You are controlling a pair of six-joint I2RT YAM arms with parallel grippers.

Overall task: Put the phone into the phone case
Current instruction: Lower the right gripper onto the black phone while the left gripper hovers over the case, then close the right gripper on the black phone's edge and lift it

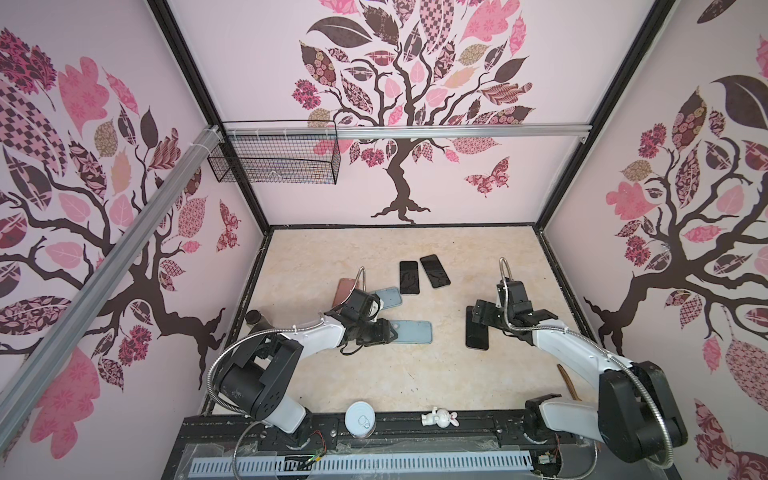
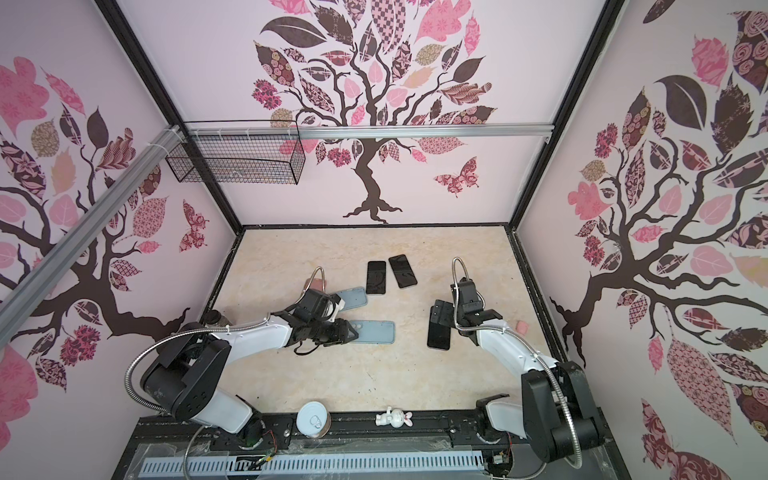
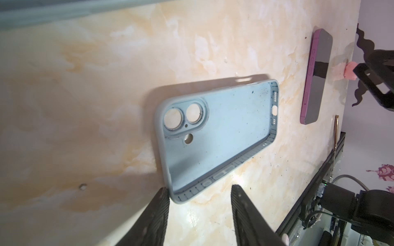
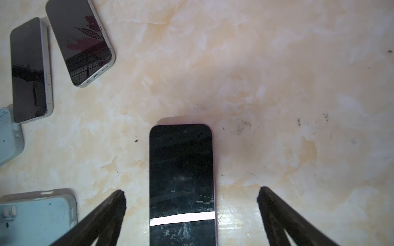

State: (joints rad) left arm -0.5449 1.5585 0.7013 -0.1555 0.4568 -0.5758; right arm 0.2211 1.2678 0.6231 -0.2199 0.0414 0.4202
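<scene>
Tin can (image 1: 360,419) and rabbit figurine (image 1: 439,417) stand on the front rail (image 1: 490,428), nearest the top camera.

Phone case (image 1: 411,331): light blue, flat on the table (image 1: 374,374), hollow side up, camera holes toward the left gripper (image 3: 200,198).

Left gripper: jaws parted, straddling one corner of the phone case. One jaw is just beside the wall, the other clear of it. Nothing clamped.

Phone (image 4: 182,170): dark screen up, flat on the table, apart from the phone case and to its right in both top views.

Right gripper (image 4: 190,196): spread wide, low over one end of the phone, both jaws clear of its edges.

Further back, a second phone (image 1: 408,277) and a third phone (image 1: 434,271) lie side by side.
</scene>
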